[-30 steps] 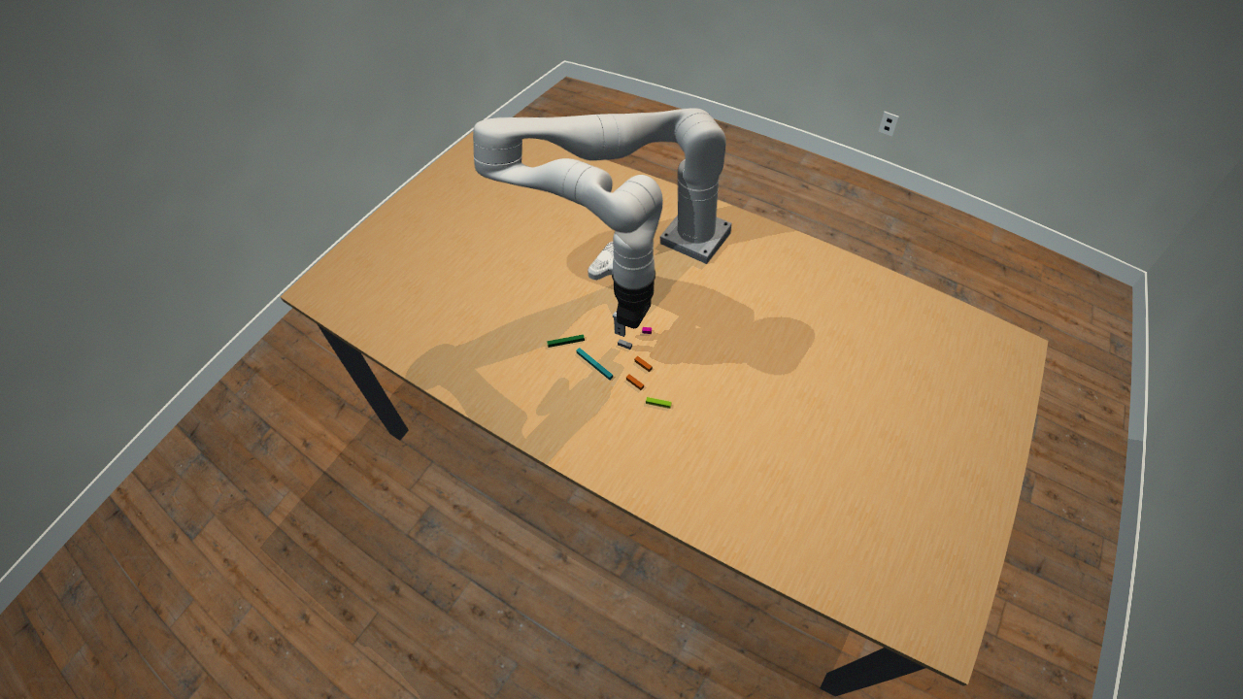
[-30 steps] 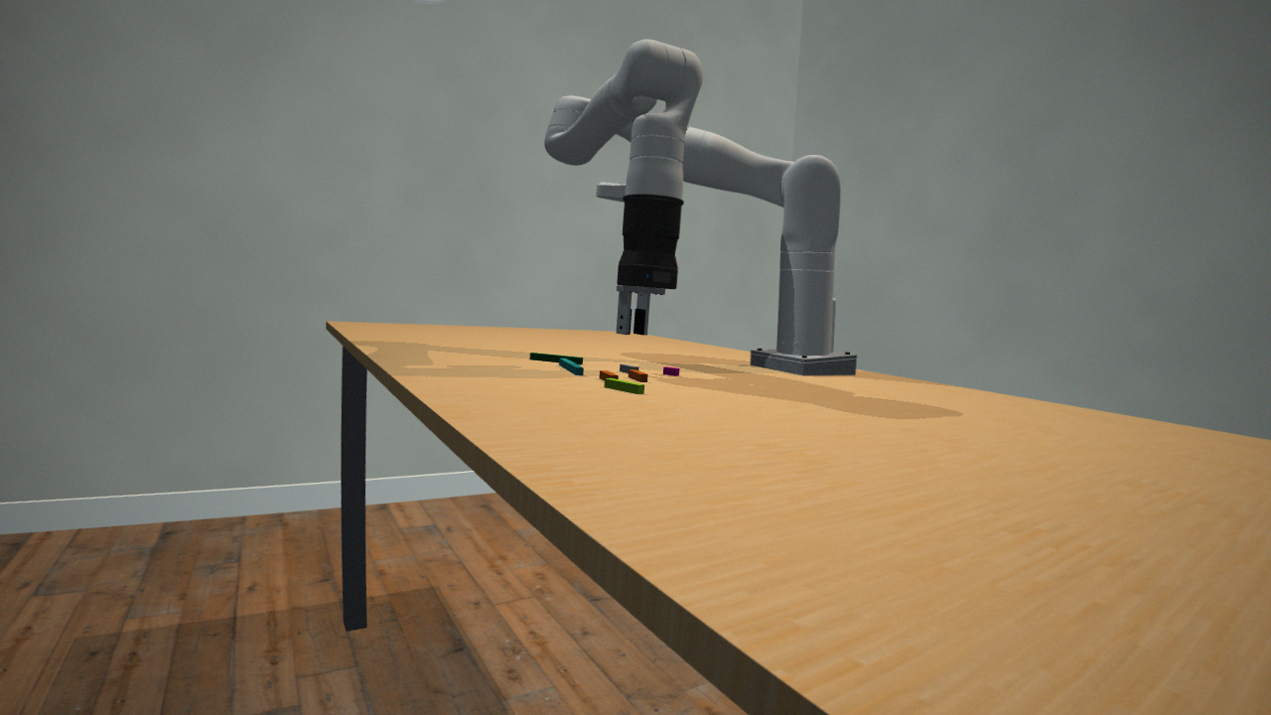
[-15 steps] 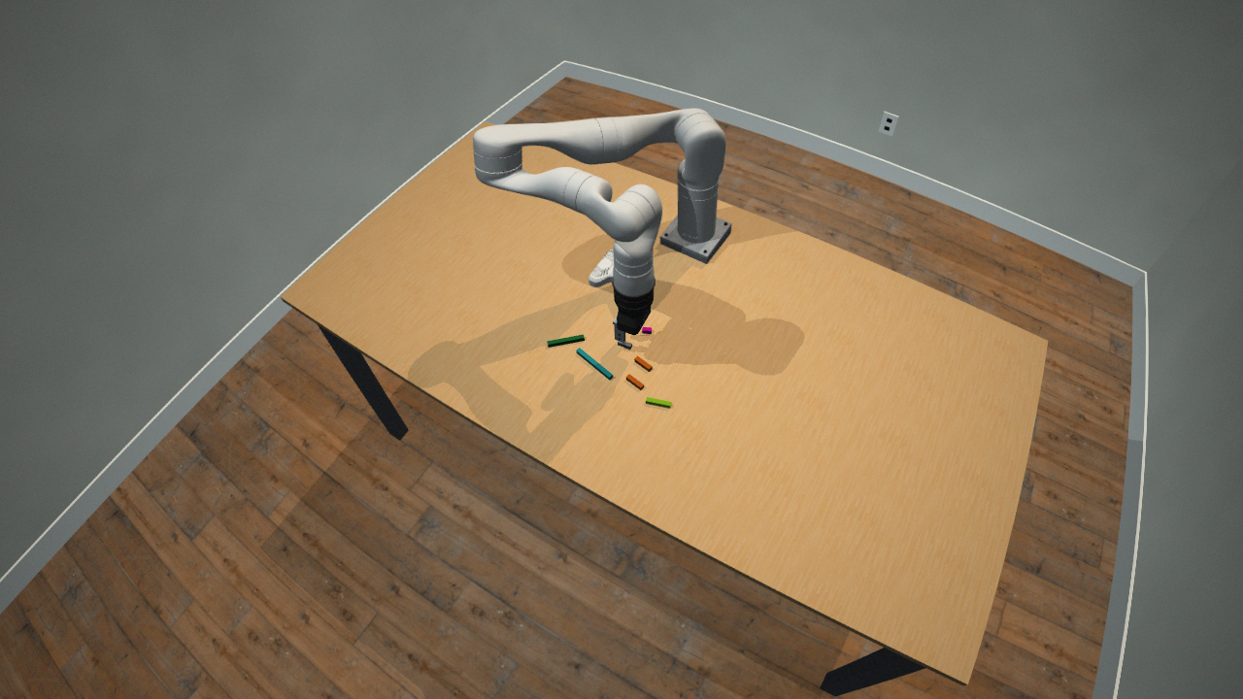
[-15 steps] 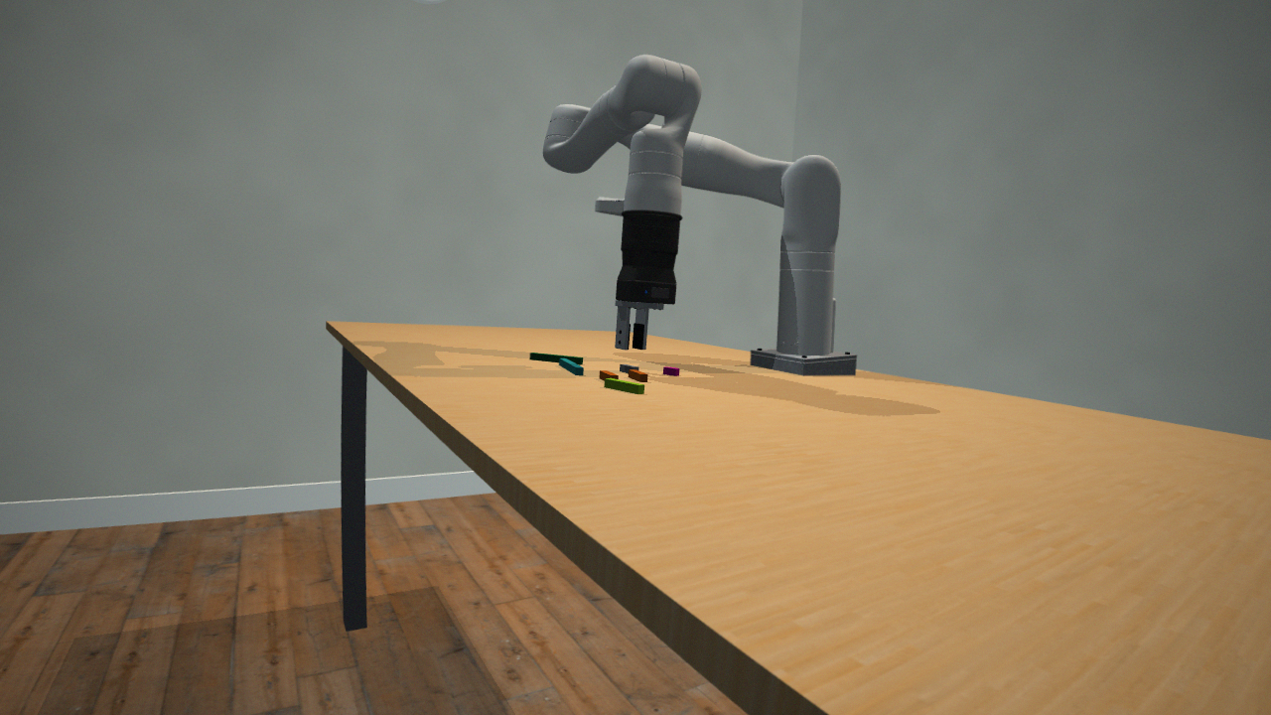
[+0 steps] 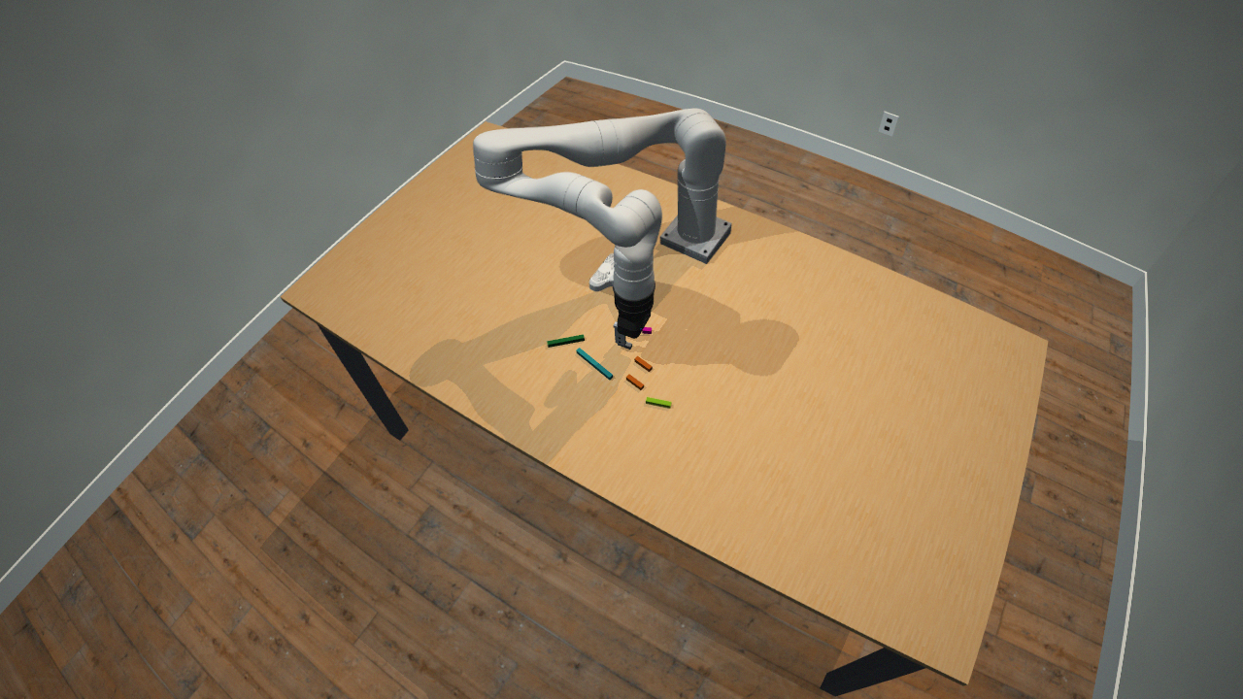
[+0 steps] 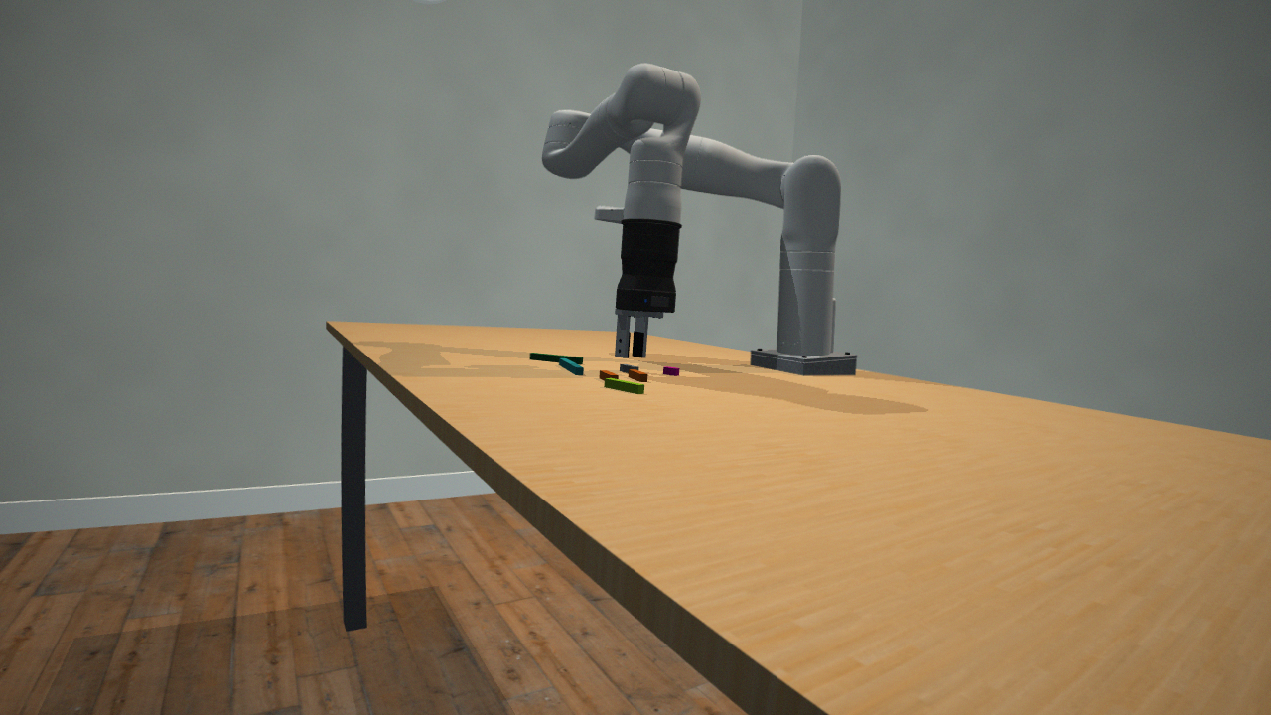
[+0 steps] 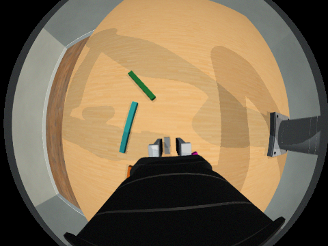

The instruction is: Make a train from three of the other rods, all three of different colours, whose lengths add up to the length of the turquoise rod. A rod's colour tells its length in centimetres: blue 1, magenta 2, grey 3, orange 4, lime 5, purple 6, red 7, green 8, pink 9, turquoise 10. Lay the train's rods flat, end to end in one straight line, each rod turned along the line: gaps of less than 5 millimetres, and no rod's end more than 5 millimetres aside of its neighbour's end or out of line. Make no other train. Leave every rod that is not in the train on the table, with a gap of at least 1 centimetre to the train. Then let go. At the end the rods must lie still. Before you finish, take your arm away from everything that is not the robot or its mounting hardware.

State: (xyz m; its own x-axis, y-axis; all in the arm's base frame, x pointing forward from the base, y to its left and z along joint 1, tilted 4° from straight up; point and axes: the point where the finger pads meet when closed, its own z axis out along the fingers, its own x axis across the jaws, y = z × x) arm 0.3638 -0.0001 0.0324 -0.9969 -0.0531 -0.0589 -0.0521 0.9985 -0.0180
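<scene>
My gripper (image 5: 622,345) (image 6: 631,357) (image 7: 169,144) is open, pointing down just above the grey rod (image 6: 628,366) (image 7: 167,145), which shows between its fingers in the wrist view. The turquoise rod (image 5: 594,363) (image 6: 570,365) (image 7: 128,127) lies flat. One orange rod (image 5: 643,363) (image 6: 637,375) and another orange rod (image 5: 634,382) (image 6: 608,374) lie near each other, apart. The lime rod (image 5: 658,402) (image 6: 624,385) lies beyond them. The magenta rod (image 5: 646,330) (image 6: 670,370) (image 7: 195,153) lies beside the gripper, partly hidden in the wrist view.
The green rod (image 5: 565,341) (image 6: 556,357) (image 7: 141,85) lies near one end of the turquoise rod. The arm's base (image 5: 695,239) (image 6: 802,362) stands on the table (image 5: 825,416) (image 6: 799,480), behind the rods. The arm casts shadows across the table.
</scene>
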